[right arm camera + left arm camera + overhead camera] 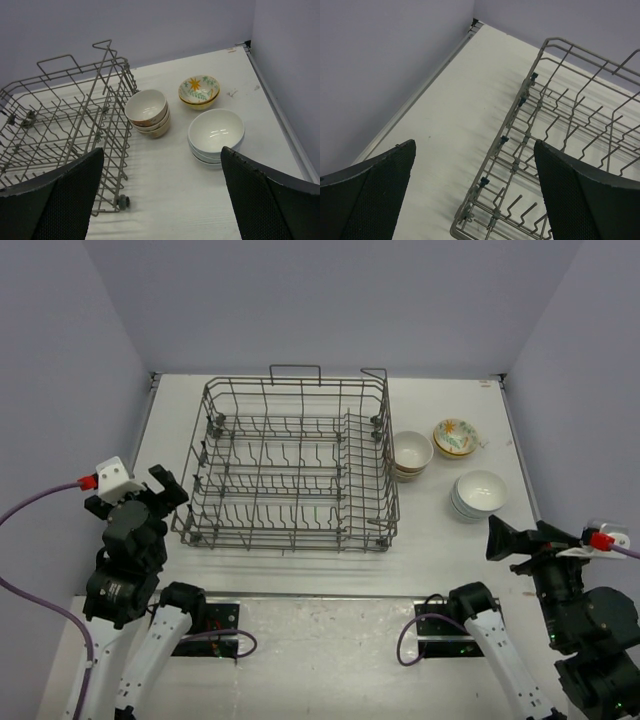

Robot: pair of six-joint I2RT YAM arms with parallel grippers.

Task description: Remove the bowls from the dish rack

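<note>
The grey wire dish rack (290,465) stands mid-table and holds no bowls; it also shows in the left wrist view (560,130) and the right wrist view (60,125). To its right on the table are a stack of tan-brown bowls (411,454) (147,113), a stack of yellow-floral bowls (454,437) (199,91) and a stack of white bowls (479,494) (216,135). My left gripper (163,488) (475,200) is open and empty beside the rack's near left corner. My right gripper (510,540) (162,200) is open and empty, near of the white stack.
Purple walls close in the white table (300,540) at the back and both sides. The arm bases (210,620) sit at the near edge. Cables hang by each wrist.
</note>
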